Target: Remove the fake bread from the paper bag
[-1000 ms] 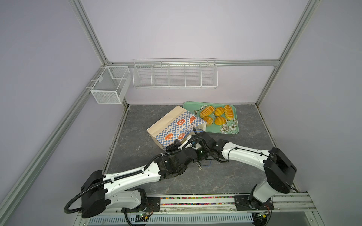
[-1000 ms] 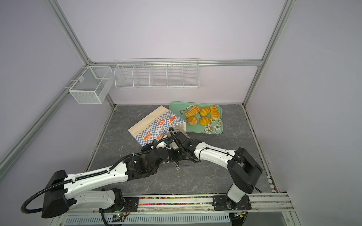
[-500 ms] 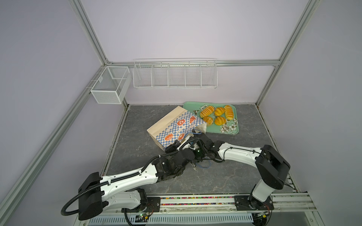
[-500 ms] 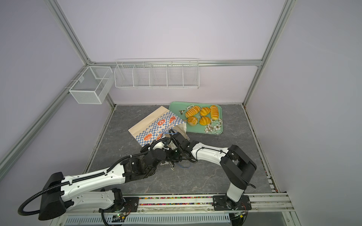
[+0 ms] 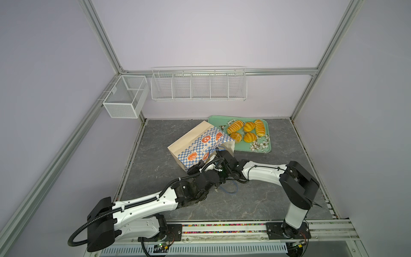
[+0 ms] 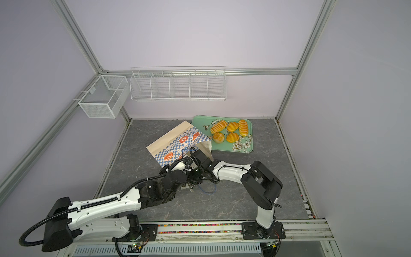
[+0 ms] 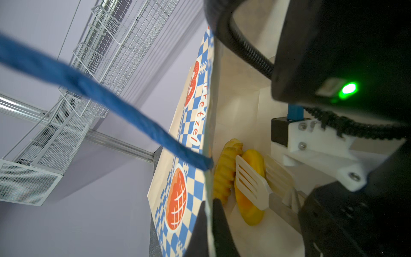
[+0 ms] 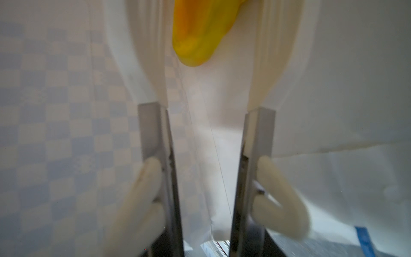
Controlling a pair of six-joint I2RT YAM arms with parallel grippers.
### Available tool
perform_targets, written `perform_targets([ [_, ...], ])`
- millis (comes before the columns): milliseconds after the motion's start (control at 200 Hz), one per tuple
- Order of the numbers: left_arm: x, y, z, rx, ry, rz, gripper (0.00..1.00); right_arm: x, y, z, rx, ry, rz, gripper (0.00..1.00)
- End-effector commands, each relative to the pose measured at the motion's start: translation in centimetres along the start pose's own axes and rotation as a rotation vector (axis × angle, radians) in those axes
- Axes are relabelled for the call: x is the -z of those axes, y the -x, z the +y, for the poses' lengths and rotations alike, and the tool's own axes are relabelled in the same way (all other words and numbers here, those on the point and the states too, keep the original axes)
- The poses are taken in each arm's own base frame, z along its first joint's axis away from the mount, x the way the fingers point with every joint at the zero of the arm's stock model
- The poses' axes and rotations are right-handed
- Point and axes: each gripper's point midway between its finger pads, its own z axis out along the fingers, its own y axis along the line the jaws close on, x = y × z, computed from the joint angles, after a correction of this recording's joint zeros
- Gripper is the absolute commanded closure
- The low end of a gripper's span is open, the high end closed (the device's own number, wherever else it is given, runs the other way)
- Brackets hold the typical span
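Extraction step in hand: left gripper clamped on bag rim, right gripper squeezing tongs astride a bun inside; next move likely needs a firmer pinch, then withdrawal.

Dark grey marbled surface: paper bag lying on its side, green tray just beside it at the back.

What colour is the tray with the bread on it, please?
The tray is mint green with white flowers, clearest in a top view.
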Motion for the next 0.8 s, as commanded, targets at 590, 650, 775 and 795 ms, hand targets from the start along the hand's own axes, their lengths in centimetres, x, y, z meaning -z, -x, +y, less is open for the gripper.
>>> perform_targets([
  [590,0.3,-1.0,0.8,0.043,0.027,-0.001,1.0,6.3,0.1,1.9,0.121,-0.006,-0.049,0.93],
  [650,0.3,-0.9,0.9,0.043,0.033,0.001,1.0,6.8,-0.7,1.4,0.123,-0.024,-0.038,0.93],
  [775,0.1,-0.9,1.0,0.042,0.051,0.02,1.0,7.9,-2.3,-0.4,0.15,-0.109,-0.001,0.93],
  [795,0.1,-1.0,1.0,0.041,0.051,0.024,1.0,8.1,-2.5,-0.6,0.156,-0.123,0.0,0.93],
])
